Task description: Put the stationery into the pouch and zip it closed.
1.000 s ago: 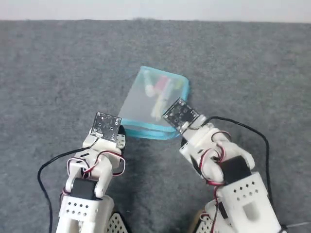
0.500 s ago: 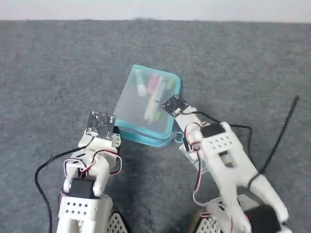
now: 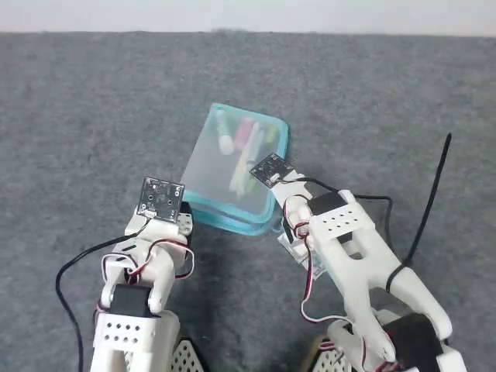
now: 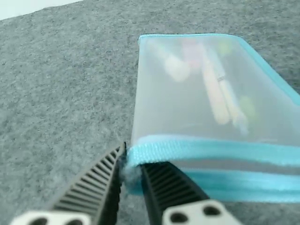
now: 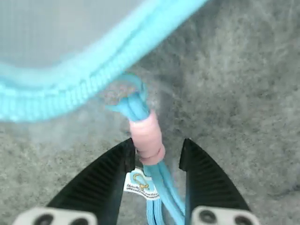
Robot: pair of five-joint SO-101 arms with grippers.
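Over the last second the pouch (image 3: pixel 221 174), pens (image 3: pixel 239 155) inside, swung left at mid-table, its near-left corner pinched by the left gripper (image 4: pixel 129 176), while the right gripper (image 5: pixel 157 157) (jaws apart, gripping nothing) straddles the zip pull (image 5: pixel 146 136), so zipping looks done.

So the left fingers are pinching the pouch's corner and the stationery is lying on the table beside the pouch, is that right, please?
Not quite: the stationery is inside the pouch, visible through its translucent side in the high view, not beside it. The left fingers do pinch the pouch's corner, as the left wrist view shows.
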